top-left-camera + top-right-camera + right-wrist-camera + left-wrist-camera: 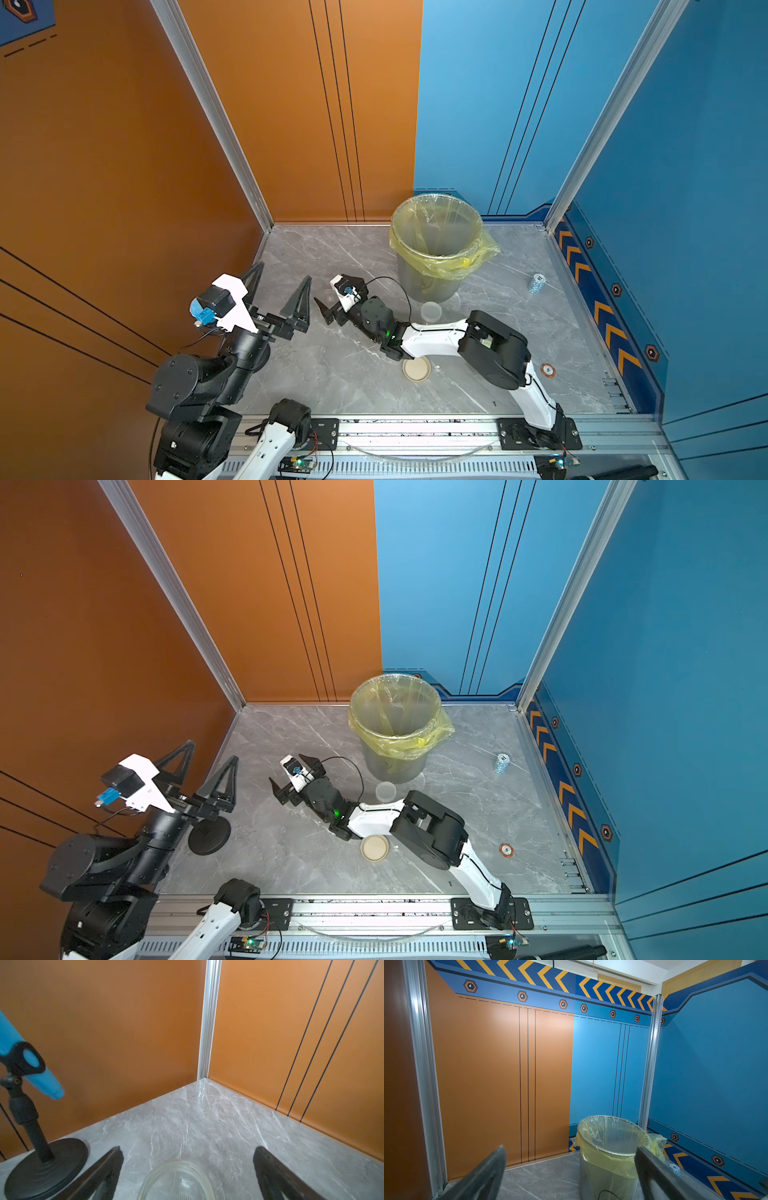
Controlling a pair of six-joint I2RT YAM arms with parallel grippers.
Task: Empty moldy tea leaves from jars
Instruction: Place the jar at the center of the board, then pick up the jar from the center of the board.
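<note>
Below the right fingers: clear jar (178,1180), seen only from the right wrist; no lid seen on it; sits on the grey table (332,374), touching neither finger; hidden under the wrist in both top views
Jar axis: rim reads as an oval turned up toward the lens, so probably upright; cannot say for sure
Right gripper (330,287): fingers spread wide, clamped on nothing; raised over the table at about 10 o'clock from its centre, aimed toward 10 o'clock, at the orange corner
Left gripper (284,270): likewise spread wide and empty; raised, at 9 o'clock from the right one, well apart from the jar
Nearer arm: right, plainly
Tea leaves: none to be made out in the jar, glass looks clean; inside of the bin too dim to judge
Bin (436,232): yellow-bagged, near, at 2 o'clock from the right gripper
Loose pieces: beige lid (416,369) flat on the table at 5 o'clock from the right gripper, partly behind the forearm; translucent round piece (431,311) just beside the bin's foot, at 6 o'clock of it, jar or lid not clear
Coming move, as a guess: jar below the fingers, so the hand would have to come down before closing on it
</note>
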